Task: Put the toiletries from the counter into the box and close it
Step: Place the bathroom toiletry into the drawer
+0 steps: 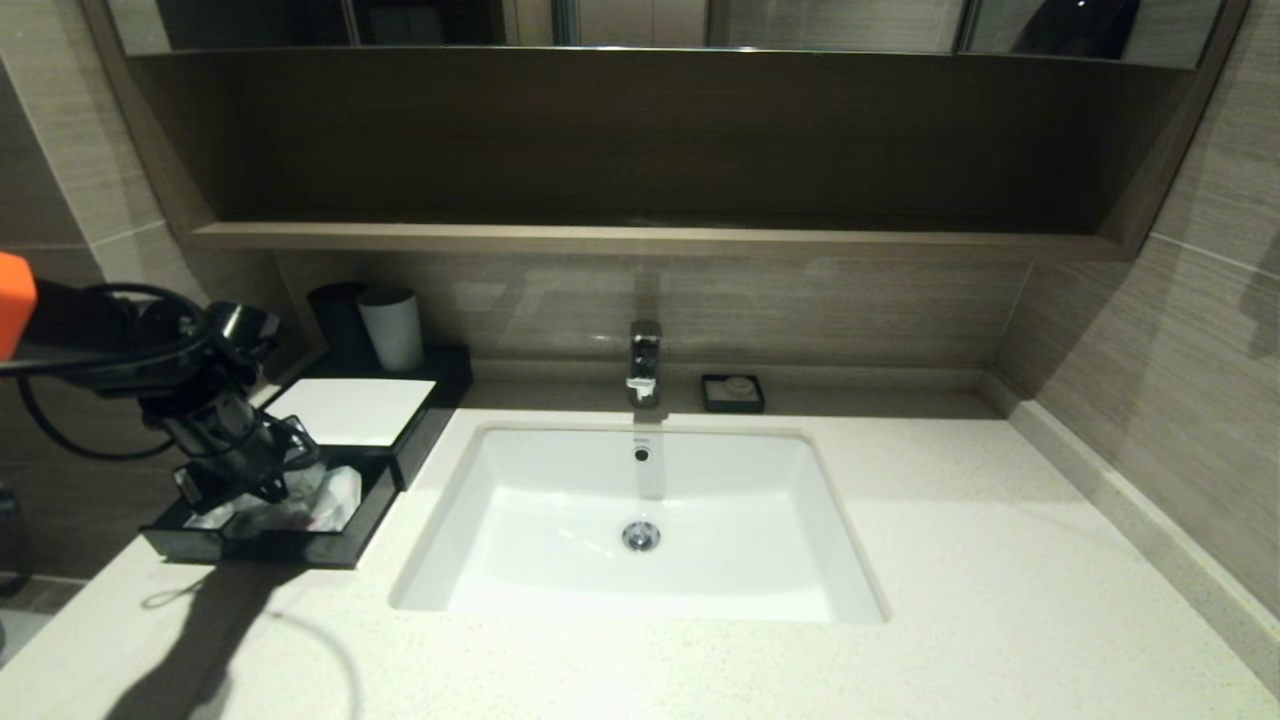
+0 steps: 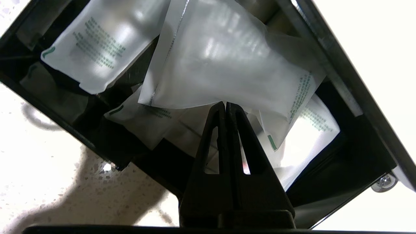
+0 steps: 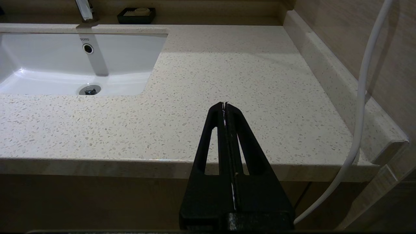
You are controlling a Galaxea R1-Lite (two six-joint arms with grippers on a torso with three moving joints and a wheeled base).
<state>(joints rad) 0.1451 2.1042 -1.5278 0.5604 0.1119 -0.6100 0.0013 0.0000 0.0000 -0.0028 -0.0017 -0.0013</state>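
Several plastic packets (image 2: 224, 61) lie in the open drawer (image 1: 345, 545) of the box (image 1: 350, 410); the left gripper (image 2: 226, 104), fingers pressed together and empty, hovers over them.

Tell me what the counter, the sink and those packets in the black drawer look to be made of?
The counter looks like polished stone or a composite: off-white with fine speckles. The sink appears to be glazed white ceramic, smooth with bright reflections. The packets seem to be thin frosted plastic film, crinkled and shiny, with green print. The drawer looks like glossy black plastic or lacquer; I cannot tell which.
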